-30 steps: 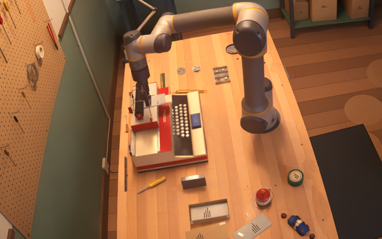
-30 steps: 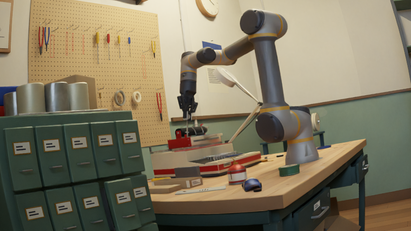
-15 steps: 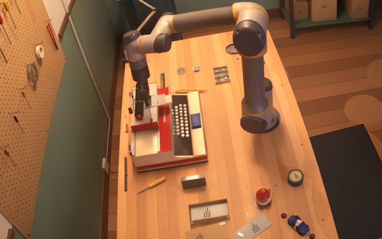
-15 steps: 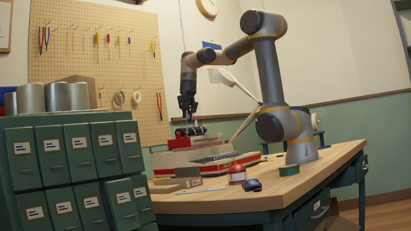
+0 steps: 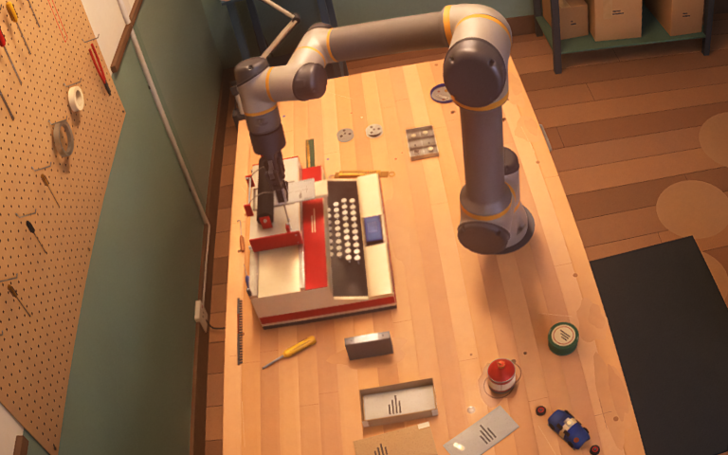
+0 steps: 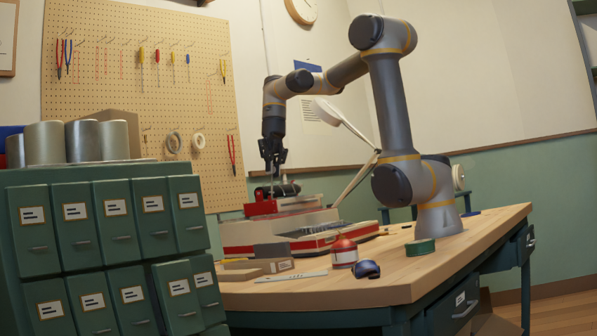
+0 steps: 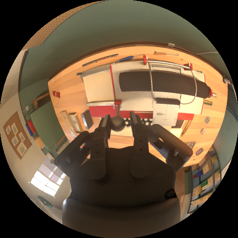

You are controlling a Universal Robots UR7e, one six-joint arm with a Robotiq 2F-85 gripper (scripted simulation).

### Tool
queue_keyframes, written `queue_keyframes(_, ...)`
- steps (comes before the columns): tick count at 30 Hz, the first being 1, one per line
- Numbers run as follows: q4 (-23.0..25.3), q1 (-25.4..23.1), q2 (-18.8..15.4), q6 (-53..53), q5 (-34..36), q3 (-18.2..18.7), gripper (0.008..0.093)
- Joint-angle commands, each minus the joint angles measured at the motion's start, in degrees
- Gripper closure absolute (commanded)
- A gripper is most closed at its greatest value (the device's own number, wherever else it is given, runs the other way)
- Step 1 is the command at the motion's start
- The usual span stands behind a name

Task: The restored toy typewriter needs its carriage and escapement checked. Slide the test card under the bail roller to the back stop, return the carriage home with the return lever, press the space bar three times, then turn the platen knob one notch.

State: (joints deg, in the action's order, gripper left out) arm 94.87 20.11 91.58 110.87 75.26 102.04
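Observation:
The white test card [image 7: 167, 110] lies tucked under the wire bail roller [image 7: 169, 73] in front of the black platen [image 7: 161, 83] of the toy typewriter [image 5: 322, 241]. My gripper [image 7: 119, 122] hangs over the carriage, open, with the black ball knob of the return lever [image 7: 118, 123] between its fingers and nothing gripped. The lever's thin stem rises from the red carriage bracket [image 5: 275, 240]. The blue space bar [image 5: 372, 229] sits on the front edge beside the round keys [image 5: 343, 230]. The platen knob [image 7: 212, 93] shows at the platen's end.
The green wall runs close behind the typewriter. On the bench lie a yellow screwdriver [image 5: 290, 351], a grey block [image 5: 368, 344], a tray [image 5: 398, 402], a red-and-white spinning top [image 5: 501, 374], a green tape roll [image 5: 562, 338] and a blue toy car [image 5: 568, 428].

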Motion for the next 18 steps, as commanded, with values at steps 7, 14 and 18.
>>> queue_keyframes(7,0.04,0.26,0.01,0.21,0.16,-0.08,0.0614)
queue_keyframes(14,-7.42,1.75,0.61,1.74,0.31,-6.55,0.0614)
queue_keyframes(18,-7.56,1.78,0.62,1.77,0.32,-6.69,0.0614)
